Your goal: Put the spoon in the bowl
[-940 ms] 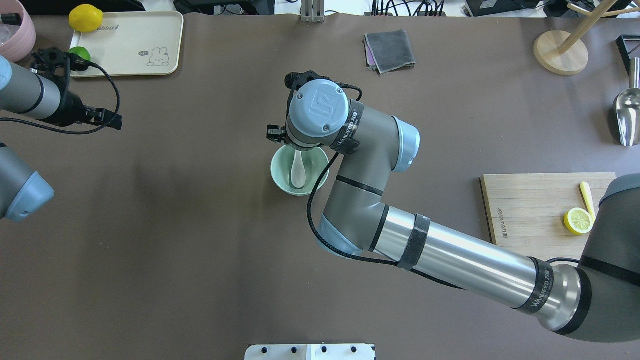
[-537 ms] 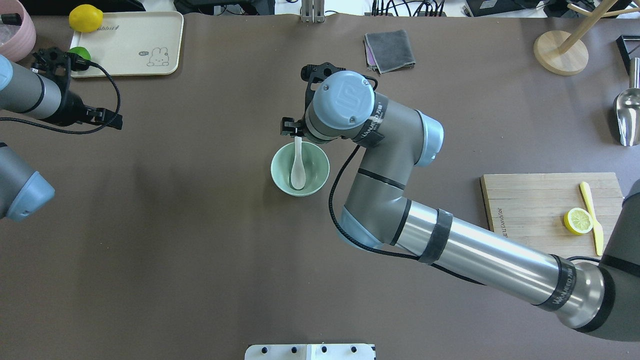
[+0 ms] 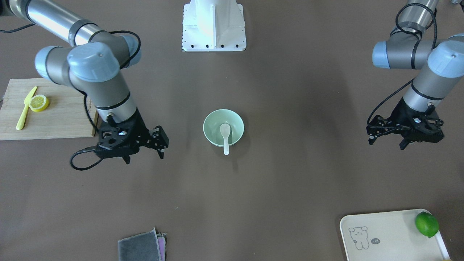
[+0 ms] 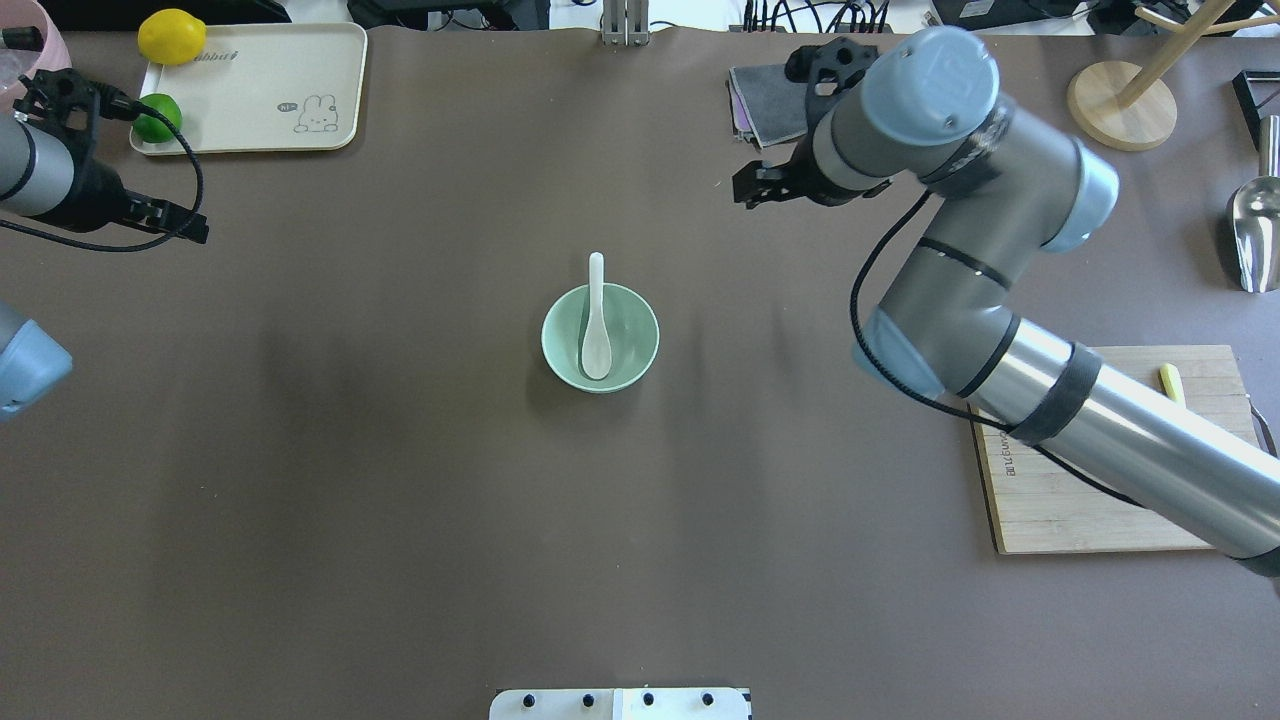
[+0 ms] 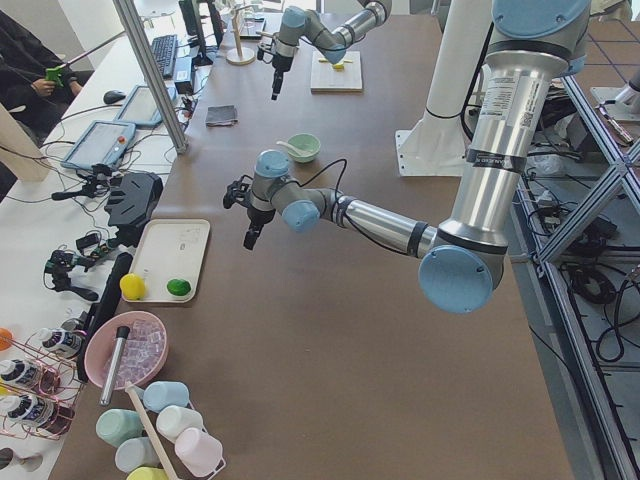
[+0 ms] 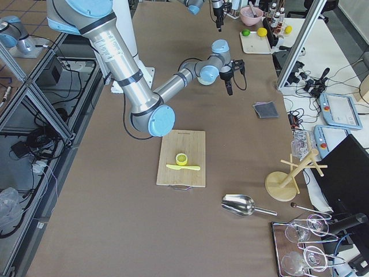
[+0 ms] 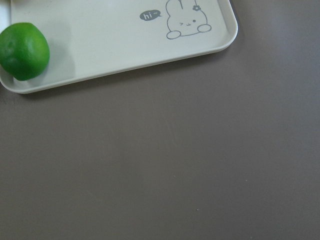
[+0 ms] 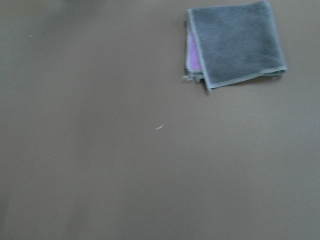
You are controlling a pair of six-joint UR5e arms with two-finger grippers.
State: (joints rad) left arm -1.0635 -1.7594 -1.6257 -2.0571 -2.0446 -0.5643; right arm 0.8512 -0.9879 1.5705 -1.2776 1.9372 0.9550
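Brown table (image 4: 400, 500), one arm at each side. Right gripper (image 3: 143, 157): jaws apart, empty, raised near the folded grey cloth (image 4: 780, 100); the nearer of the two to the task's things. Left gripper (image 3: 386, 144): apparently apart too, empty, well off by the cream tray (image 4: 250, 100). Mint bowl (image 4: 640, 340) at table centre, toward the robot and to the robot's left of the right gripper. White spoon (image 4: 596, 330): scoop inside the bowl, handle propped on the far rim and jutting past it, long axis pointing away from the robot. Placement judged complete. Right fingertips largely masked by the wrist from overhead; bowl and spoon absent from both wrist views, the right one blurred.
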